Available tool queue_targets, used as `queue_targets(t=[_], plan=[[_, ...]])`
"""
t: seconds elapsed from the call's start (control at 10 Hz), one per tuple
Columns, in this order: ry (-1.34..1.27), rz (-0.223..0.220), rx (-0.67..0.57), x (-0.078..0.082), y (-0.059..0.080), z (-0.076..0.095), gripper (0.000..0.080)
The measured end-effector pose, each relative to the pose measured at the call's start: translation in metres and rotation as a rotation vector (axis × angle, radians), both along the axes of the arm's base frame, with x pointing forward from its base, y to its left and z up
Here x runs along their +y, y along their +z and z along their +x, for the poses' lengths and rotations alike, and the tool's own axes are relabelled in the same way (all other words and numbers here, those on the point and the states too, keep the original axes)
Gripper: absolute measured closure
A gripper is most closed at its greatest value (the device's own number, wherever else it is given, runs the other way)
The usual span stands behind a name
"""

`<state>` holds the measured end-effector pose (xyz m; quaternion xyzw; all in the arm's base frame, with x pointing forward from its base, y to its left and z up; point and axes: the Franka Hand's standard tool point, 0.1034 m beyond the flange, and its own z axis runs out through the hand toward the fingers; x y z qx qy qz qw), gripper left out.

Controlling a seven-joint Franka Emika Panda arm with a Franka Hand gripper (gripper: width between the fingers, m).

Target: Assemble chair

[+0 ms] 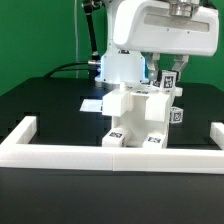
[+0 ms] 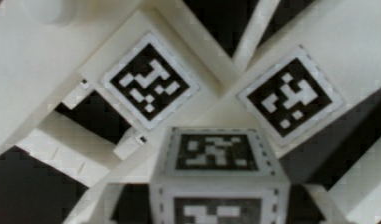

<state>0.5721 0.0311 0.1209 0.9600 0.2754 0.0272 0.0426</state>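
The chair [image 1: 140, 115] is a partly built stack of blocky white pieces with square tags, standing just behind the border frame. My gripper [image 1: 169, 76] hangs over its upper right part and is shut on a small white tagged chair block [image 1: 168, 79]. In the wrist view this block [image 2: 215, 170] fills the near centre, with a tag on its top and another on its front face. Behind it, two slanted chair panels carry tags [image 2: 151, 82] [image 2: 286, 96]. My fingers are not clearly visible in the wrist view.
The long white border frame [image 1: 110, 152] runs along the front, with ends rising at both sides. The marker board [image 1: 92, 103] lies flat to the exterior view's left of the chair. The arm's white base [image 1: 122, 68] stands behind it.
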Motion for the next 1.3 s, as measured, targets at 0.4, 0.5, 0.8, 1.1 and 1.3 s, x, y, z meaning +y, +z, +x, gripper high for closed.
queue_targets(t=[0.4,0.5,0.8,1.1,1.3], plan=[[0.0,0.0,0.0,0.0,0.0,0.0,0.0511],[0.0,0.0,0.0,0.0,0.0,0.0,0.0511],[-0.001,0.0,0.0,0.0,0.0,0.0,0.0511],[-0.026,0.002,-0.002,0.0001,0.0,0.0,0.0511],[-0.185,0.015,-0.012,-0.0003,0.0,0.0,0.0511]])
